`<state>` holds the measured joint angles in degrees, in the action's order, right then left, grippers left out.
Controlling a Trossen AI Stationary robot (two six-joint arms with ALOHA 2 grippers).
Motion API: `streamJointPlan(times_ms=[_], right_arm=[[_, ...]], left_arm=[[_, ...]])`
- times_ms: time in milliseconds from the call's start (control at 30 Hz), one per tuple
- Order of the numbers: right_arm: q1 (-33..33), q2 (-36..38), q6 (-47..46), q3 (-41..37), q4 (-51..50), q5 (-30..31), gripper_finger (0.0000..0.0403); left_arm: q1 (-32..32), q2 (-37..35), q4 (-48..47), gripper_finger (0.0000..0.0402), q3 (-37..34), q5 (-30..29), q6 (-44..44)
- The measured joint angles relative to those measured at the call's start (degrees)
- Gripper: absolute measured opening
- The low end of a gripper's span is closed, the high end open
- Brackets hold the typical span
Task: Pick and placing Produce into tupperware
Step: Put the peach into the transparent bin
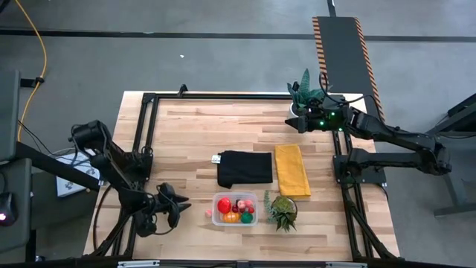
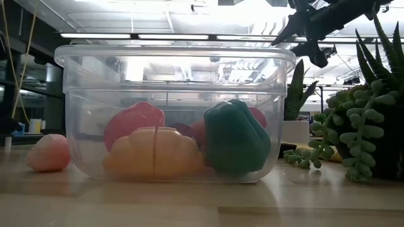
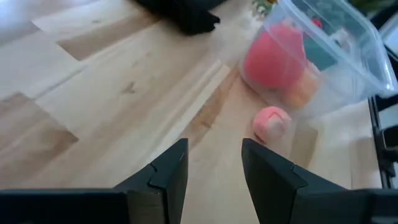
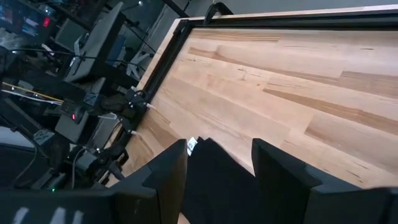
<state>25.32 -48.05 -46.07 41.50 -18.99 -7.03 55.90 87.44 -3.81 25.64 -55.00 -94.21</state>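
Left tool [image 3: 214,165] part-open, empty: approach pink berry [image 3: 272,122] right of frame centre, beside tupperware [image 3: 348,46], squarely; right tool [image 4: 217,168] part-open, empty.

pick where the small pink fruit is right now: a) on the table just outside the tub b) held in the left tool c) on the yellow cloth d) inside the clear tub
a: the pink fruit lies on the wooden table beside the clear tub, outside its wall, with the left tool open and empty short of it.
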Motion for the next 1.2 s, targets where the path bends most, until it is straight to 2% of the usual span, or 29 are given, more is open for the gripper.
streamJointPlan(times_ms=[200, 367, 567, 867, 1200], right_arm=[[0.04, 0.0, 1.04, 0.0, -0.5, 0.26, 0.0171], [0.04, 0.01, 0.94, 0.0, -0.29, 0.52, 0.0171], [0.02, 0.0, 0.94, 0.0, -0.15, 0.5, 0.0171], [0.02, 0.02, 1.06, 0.0, -0.04, 0.5, 0.0171], [0.02, 0.01, 1.05, 0.0, -0.04, 0.48, 0.0171]], left_arm=[[0.0, 4.5, 4.77, 0.0138, 0.06, 3.47, 1.19], [0.0, 5.14, 4.89, 0.0138, 0.23, 4.4, 1.96], [-0.01, 5.14, 7.45, 0.0138, 0.22, 6.07, 8.35], [0.0, 5.14, 14.06, 0.0138, 0.23, 12.94, 26.71], [-0.02, 5.13, 14.06, 0.0138, 0.23, 12.83, 32.45]])
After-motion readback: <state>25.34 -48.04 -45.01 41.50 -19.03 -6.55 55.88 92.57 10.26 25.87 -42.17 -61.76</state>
